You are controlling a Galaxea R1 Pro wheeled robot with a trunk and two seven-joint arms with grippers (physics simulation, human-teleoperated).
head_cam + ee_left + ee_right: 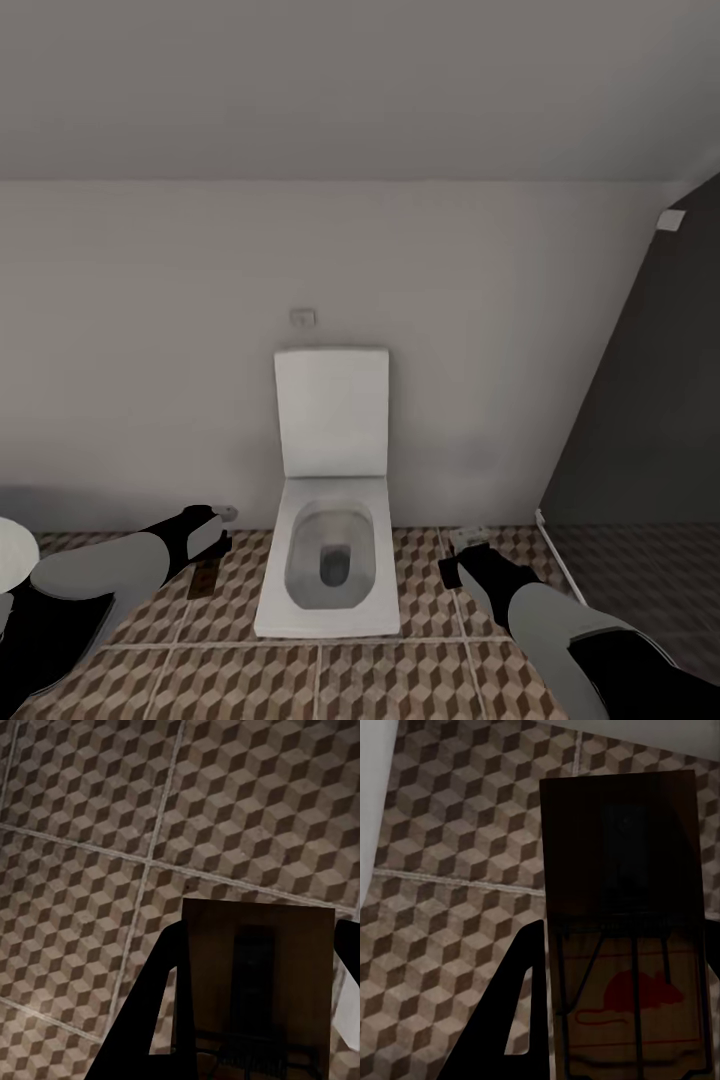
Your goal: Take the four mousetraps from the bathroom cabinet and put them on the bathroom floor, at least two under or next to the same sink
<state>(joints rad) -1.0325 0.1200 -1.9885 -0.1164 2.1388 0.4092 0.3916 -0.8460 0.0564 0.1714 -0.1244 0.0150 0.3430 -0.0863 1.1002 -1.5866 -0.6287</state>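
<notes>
Head view looks down on a white open-lidded toilet [328,560] standing against a plain pale wall [150,350], with both arms reaching low over the bathroom floor of brown, beige and white cube-patterned square tiles [400,680]. At about 9 o'clock from the bowl, the left gripper [212,540] holds a small flat dark-brown rectangular mousetrap [205,578]; the left wrist view shows that slab [259,990] clamped between two dark fingers [169,1005], hanging above the tiles and not yet touching them. At about 3 o'clock from the bowl, the right gripper [462,560] holds a second mousetrap, which the right wrist view shows as a brown board with wire bar and a red mouse print [626,937], also pinched on both long edges. Neither the sink nor the orange-brown cabinet can be made out here with any certainty. The main risk, as I judge it, is letting go here: both traps would land beside the toilet rather than under or next to a sink, so the sink condition would go unmet. A drop from this height could also let a thin slab bounce or slide under the bowl. Open room lies toward 6 o'clock across bare tiles; at 12 o'clock the wall closes things off, and at 3 o'clock a dark grey partition [650,400] with a pale edge strip narrows the right arm's sweep.
</notes>
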